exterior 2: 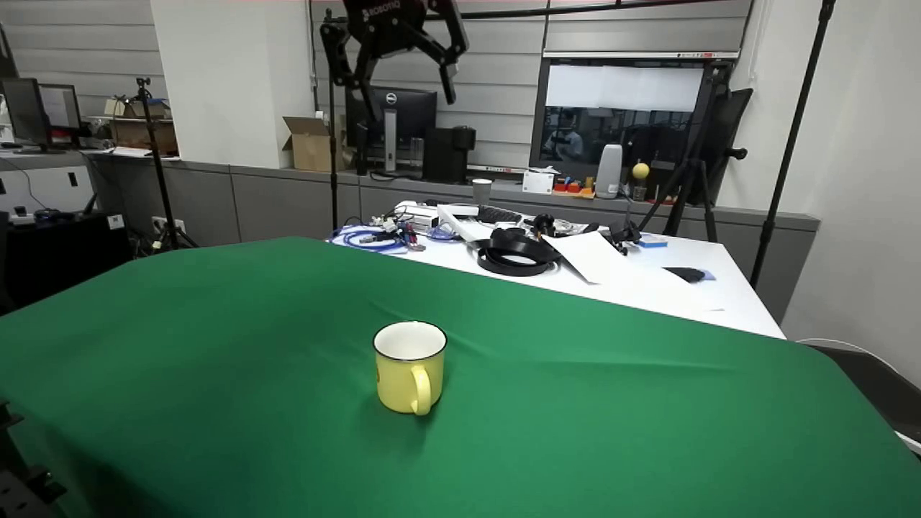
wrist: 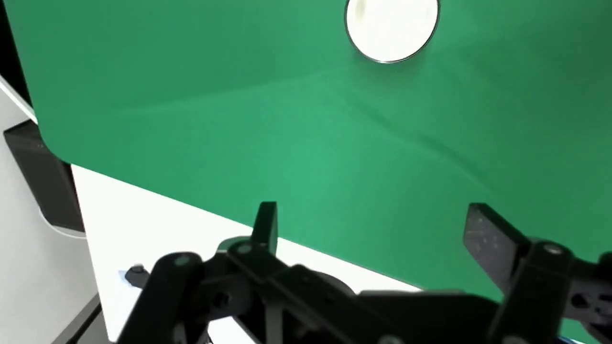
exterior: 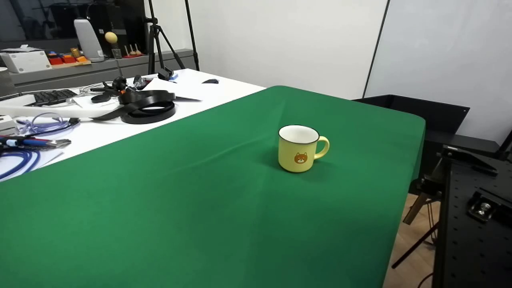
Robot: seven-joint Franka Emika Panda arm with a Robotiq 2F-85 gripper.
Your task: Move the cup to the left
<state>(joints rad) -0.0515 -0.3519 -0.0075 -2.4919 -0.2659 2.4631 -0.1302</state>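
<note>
In an exterior view, a black flat-screen monitor [exterior 2: 27, 114] stands far to the left of the black, jointed fingers [exterior 2: 447, 85]. Nearer to the fingers on that side come a thin black tripod [exterior 2: 158, 167] and an open brown cardboard box [exterior 2: 311, 144]. Lower than the fingers and slightly to their left, a loose coil of blue cable [exterior 2: 370, 243] lies on the white surface [exterior 2: 745, 306]. The fingers are released, spread wide apart, and hang well above the green cloth-covered surface [exterior 2: 216, 345]. Lower than they are and well apart, a small, pale yellow ceramic mug [exterior 2: 409, 378] stands upright on the green surface in both exterior views, with a black rim, a white inside and one loop handle; an orange-brown animal face [exterior: 301, 158] shows on its side. To the right of the fingers and lower, a flat coil of black strap [exterior 2: 519, 246] lies on the white surface. Farther right of them stand a pale, rounded upright device [exterior 2: 609, 171] and a slim black pole [exterior 2: 788, 144]. In the wrist view, the mug's round opening, cut by the top edge, lies ahead of the fingers and, sideways, between the two.
</note>
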